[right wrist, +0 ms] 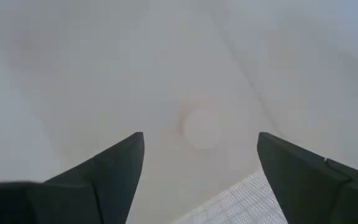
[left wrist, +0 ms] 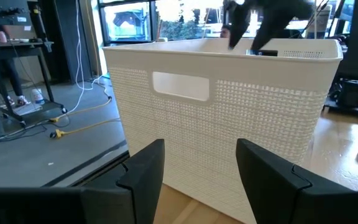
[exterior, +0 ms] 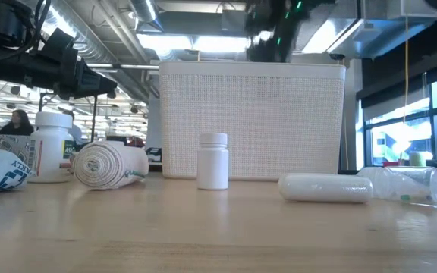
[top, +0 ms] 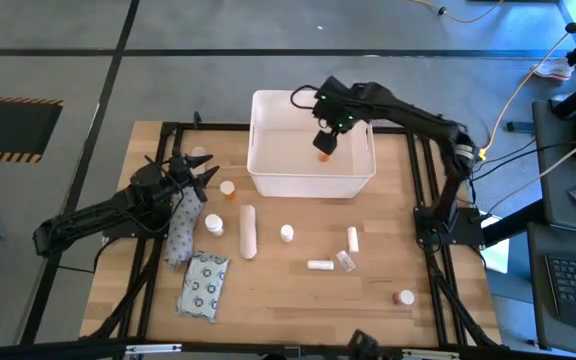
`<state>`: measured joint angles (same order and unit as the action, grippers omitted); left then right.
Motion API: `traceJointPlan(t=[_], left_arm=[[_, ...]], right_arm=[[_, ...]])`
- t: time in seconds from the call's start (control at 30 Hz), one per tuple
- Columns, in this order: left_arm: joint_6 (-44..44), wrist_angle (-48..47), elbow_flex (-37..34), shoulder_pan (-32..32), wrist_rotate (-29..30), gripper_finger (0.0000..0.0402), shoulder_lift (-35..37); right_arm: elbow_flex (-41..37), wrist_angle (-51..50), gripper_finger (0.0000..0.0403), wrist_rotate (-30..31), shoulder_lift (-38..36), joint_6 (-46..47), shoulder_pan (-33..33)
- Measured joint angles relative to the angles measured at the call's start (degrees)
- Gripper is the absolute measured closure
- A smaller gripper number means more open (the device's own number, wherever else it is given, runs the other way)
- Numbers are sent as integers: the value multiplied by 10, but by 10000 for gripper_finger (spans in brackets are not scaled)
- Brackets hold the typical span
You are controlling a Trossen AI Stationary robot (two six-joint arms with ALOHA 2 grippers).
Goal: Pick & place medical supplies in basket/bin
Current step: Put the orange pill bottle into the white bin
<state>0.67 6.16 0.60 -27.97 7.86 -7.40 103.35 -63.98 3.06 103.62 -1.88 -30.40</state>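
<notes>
The white bin [top: 268, 180] stands at the table's far middle. My right gripper [top: 326, 140] hovers over its inside, open and empty [right wrist: 201, 149]. A white-capped orange bottle [top: 323, 155] shows inside the bin just under it. My left gripper [top: 206, 172] waits open and empty at the table's left, facing the bin's wall [left wrist: 229, 124]. On the table lie a white-capped orange bottle [top: 227, 188], a white bottle [top: 286, 233], a white roll [top: 248, 231], small tubes [top: 352, 238] and the ring-patterned packet [top: 205, 285].
A further white-capped orange bottle [top: 404, 297] stands near the table's front right. A white bottle [top: 213, 225] and a patterned pouch [top: 180, 235] lie beside my left arm. In the low view a bottle [exterior: 213, 160] and a tube [exterior: 325, 187] lie in front of the bin.
</notes>
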Motion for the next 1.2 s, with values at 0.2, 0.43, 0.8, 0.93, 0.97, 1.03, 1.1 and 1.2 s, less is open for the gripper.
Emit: traceJointPlan(t=[0.2,0.43,0.8,0.93,0.97,1.03,1.1,1.2], left_arm=[[0,0,0,0,-1,208,0],[1,0,0,0,-4,208,0],[21,0,0,0,-1,208,0],[21,0,0,1,-4,208,0],[21,0,0,1,-4,208,0],[22,0,0,1,-4,208,0],[23,0,0,1,-1,208,0],[43,0,0,1,0,208,0]], right_arm=[[1,1,90,3,-89,16,59],[1,-48,90,3,-145,50,158],[-115,-78,90,3,-225,133,352],[-232,-9,90,3,-265,197,410],[-256,-1,90,4,-273,211,423],[-297,3,90,4,-285,232,446],[-337,7,90,7,-296,264,469],[-393,34,90,48,-310,284,501]])
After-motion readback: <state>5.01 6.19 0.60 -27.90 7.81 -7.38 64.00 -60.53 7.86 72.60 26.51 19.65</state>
